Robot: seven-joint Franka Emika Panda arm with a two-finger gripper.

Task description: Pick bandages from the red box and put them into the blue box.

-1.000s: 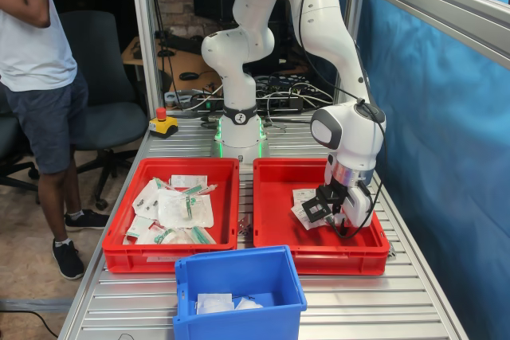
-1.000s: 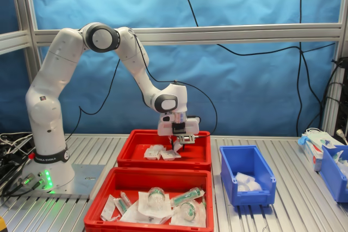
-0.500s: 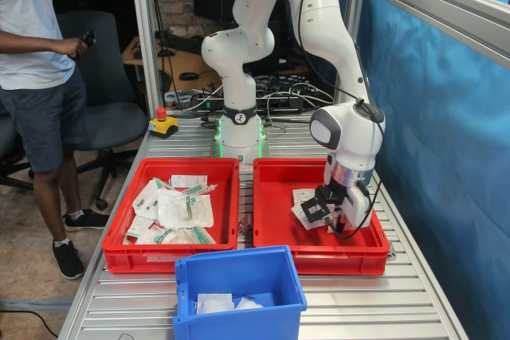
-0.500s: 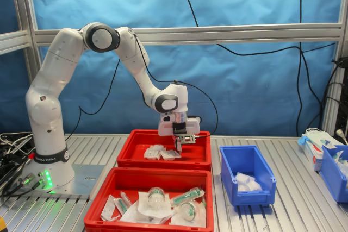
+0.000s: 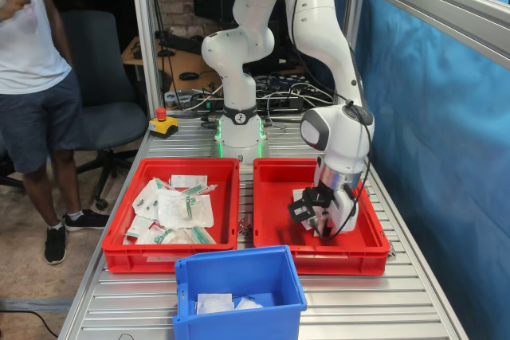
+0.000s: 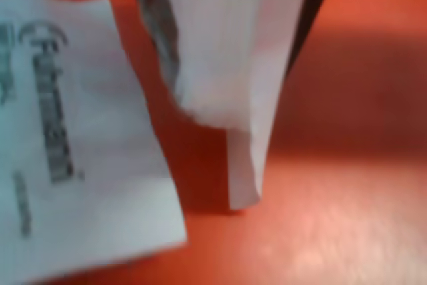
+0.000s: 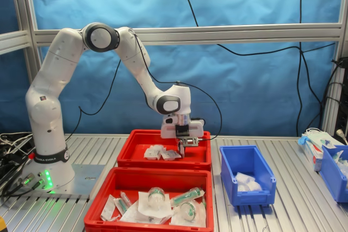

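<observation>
2 red trays [image 5: 287, 189], 2 blue boxes [image 5: 239, 284], approx. 3 bandages [image 7: 157, 152] in tray.

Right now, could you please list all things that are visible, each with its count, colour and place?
red box: one, red, under the hand.
second red tray: one, red, beside it, holding green-marked packets.
blue boxes: two, blue, one in front of both trays, white pouches inside, another at second exterior view's right edge.
bandages: a few, white, in the red box; one pinched.
emergency stop button: one, yellow and red, near the robot base.
person: one, first exterior view's left.
hand: one, shut on a bandage.
</observation>
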